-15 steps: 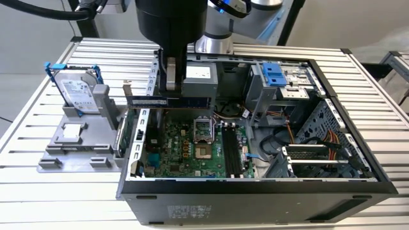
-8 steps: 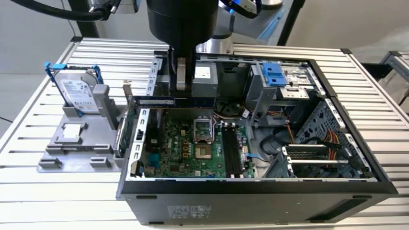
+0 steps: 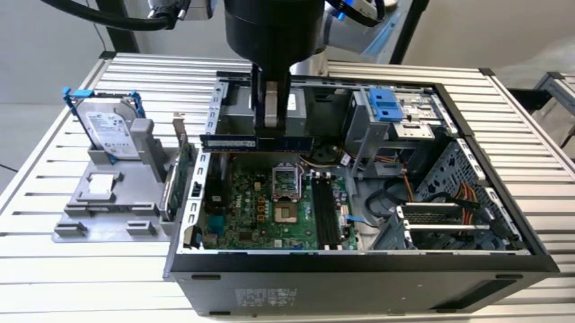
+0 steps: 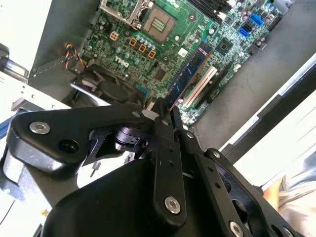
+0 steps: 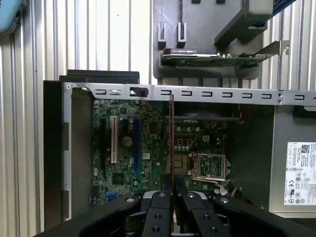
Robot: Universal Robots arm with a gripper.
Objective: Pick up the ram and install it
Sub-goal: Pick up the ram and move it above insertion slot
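The exterior view looks down from afar; both wrist views peer past the claw [image 5: 173, 183] at the green board [image 5: 153, 153] below it.

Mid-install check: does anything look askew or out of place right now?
One thing: the ram, clamped in the gripper above the motherboard, appears to lie crosswise to the long black memory slots in the exterior view, so it does not line up with them. Nothing looks spilled or damaged.

Exterior view: my arm [image 3: 269, 27] cut off at top edge, PC case [image 3: 359, 282] ends just above bottom edge; my gripper [image 3: 271, 133] covers part of ram [image 3: 229, 142].
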